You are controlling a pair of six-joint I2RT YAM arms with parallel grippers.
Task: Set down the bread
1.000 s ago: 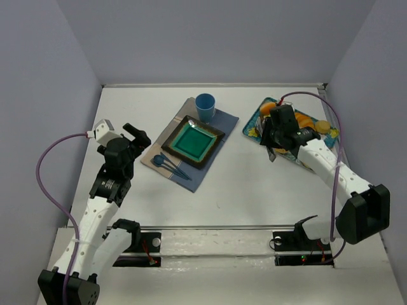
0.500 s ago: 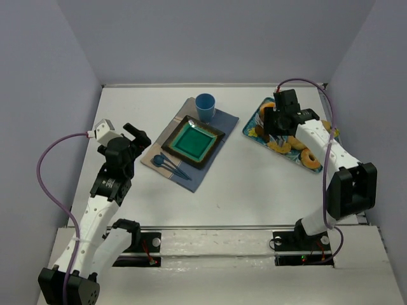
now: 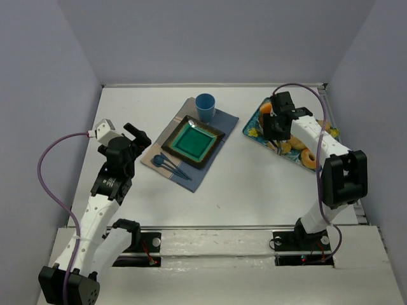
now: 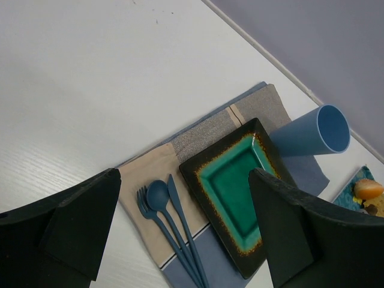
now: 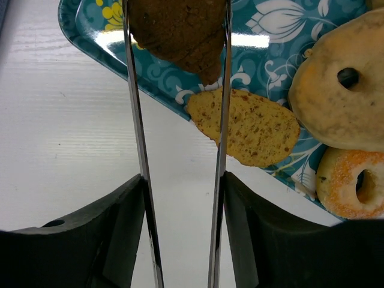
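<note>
Since the earlier frames the right arm's elbow has been swung inward, with the right gripper (image 3: 278,127) kept over the patterned tray (image 3: 249,129); the left gripper (image 3: 135,135) is parked aside. From the left wrist, its fingers (image 4: 78,222) are seen wide and empty, and the green plate (image 4: 231,186) is left free, probably to receive the bread. From the right wrist, fingers (image 5: 120,204) are closed narrowly on metal tongs (image 5: 137,150), by which the brown bread (image 5: 177,27) is pinched above the tray.

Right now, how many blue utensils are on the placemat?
3: a fork, spoon and knife, side by side on the placemat beside the green plate. None seem hidden.
</note>
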